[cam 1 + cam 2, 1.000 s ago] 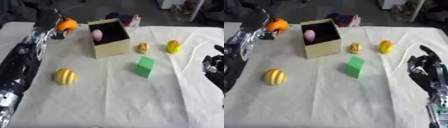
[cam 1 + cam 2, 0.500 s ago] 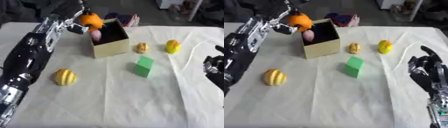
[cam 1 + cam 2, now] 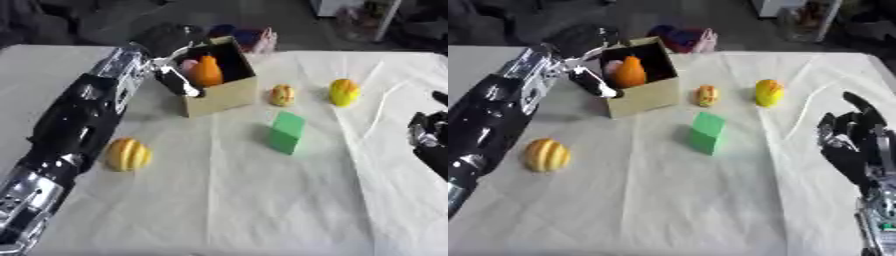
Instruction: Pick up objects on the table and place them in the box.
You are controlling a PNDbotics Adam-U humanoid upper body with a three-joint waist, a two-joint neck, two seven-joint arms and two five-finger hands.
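The open cardboard box (image 3: 223, 95) stands at the back left of the table. Inside it an orange fruit (image 3: 207, 71) shows blurred beside a pink thing (image 3: 186, 64). My left hand (image 3: 168, 44) is over the box's left rim, open, its fingers (image 3: 180, 80) stretched level to the right, just apart from the orange. On the cloth lie a yellow ribbed fruit (image 3: 129, 154), a green block (image 3: 286, 131), a small orange-yellow thing (image 3: 282, 94) and a yellow fruit (image 3: 344, 92). My right hand (image 3: 853, 150) idles open at the right edge, fingers up.
A purple and pink object (image 3: 250, 37) sits behind the box. A white cord (image 3: 376, 107) runs across the cloth (image 3: 262, 200) on the right, past the yellow fruit. The left arm (image 3: 74, 125) stretches over the table's left side.
The left hand has carried the orange rightward over the box and let it go. The orange is now inside the box. The right hand has stayed put.
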